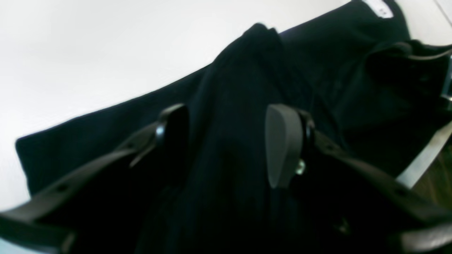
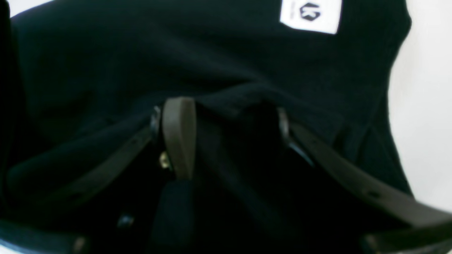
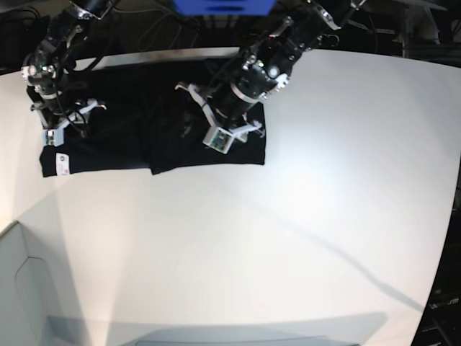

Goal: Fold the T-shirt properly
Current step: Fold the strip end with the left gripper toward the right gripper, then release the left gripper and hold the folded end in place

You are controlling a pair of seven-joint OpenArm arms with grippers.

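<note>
White tabletop (image 3: 288,238) filled most of the base view, with dark clutter and a blue object (image 3: 223,6) cut off along the far edge. No bin, tray or box held anything.

On the far part of the table lay the T-shirt (image 3: 115,140), black, spread as a wide flat band, its near edge running roughly straight. A small white tag (image 3: 61,163) showed at its near corner on the base view's left, and the same tag appeared at the top of the right wrist view (image 2: 310,14) with a dark logo on it. The orange print could not be seen anywhere.

Over the shirt's other end, the left gripper (image 1: 226,141) stood with its jaws apart, a raised ridge of black cloth running up between the fingers; whether either pad touched that ridge could not be made out against the dark fabric. The right gripper (image 2: 229,137) hung low over the tag end, its jaws also spread, with a fold of cloth lying between them; contact there was equally hard to judge.

Both wrist views were blurred, and black fingers merged with black cloth. In the base view, the arms hid parts of the shirt's two ends and of its far edge.
</note>
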